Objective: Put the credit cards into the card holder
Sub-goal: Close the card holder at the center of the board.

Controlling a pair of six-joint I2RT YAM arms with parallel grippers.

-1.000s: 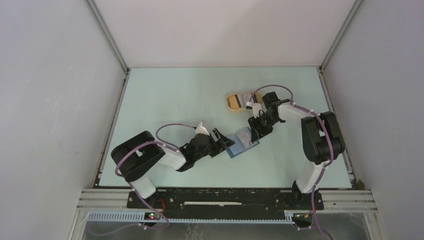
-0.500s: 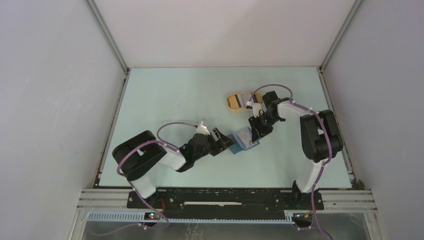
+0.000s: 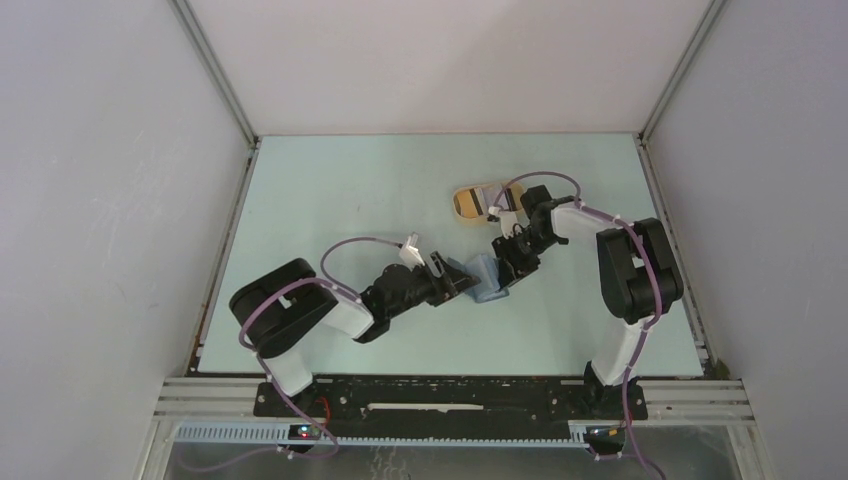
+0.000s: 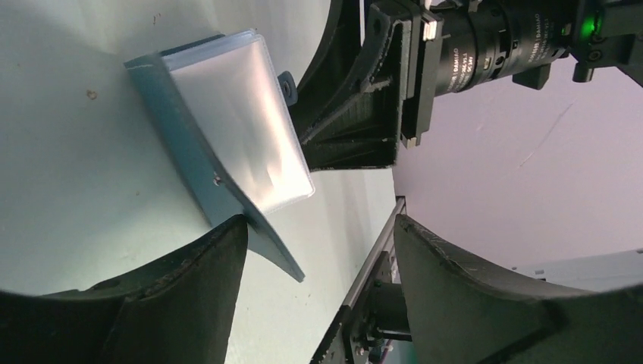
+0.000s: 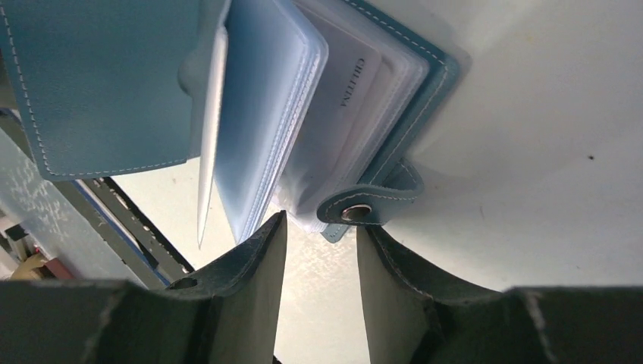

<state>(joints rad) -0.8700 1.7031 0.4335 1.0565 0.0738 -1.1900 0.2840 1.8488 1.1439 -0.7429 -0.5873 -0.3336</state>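
Wallet [image 3: 487,277] half-folded now, lay flat 1 s ago; card [image 5: 356,98] inside, so closing. L gripper [image 4: 320,224] wide open at wallet's left, holds nothing. R gripper [image 5: 321,227] slightly open by snap tab [image 5: 356,213], holds nothing.

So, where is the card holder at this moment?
In the top view the card holder sits half open between the left end effector and the right end effector, on the near side of the tan tray.

Overhead, the teal-blue stitched folding card holder [image 3: 486,277], mid-worktop, is overlapped on both sides by the left gripper [image 3: 460,284] and right gripper [image 3: 505,267]; contact unreadable. Right wrist view: its cover is cut by the picture's top and left edges; one whitish printed card [image 5: 356,98] sits behind cloudy sleeves [image 5: 265,114], others indistinguishable. Tan oval tray [image 3: 470,201], toward the far edge: contents too small to identify.
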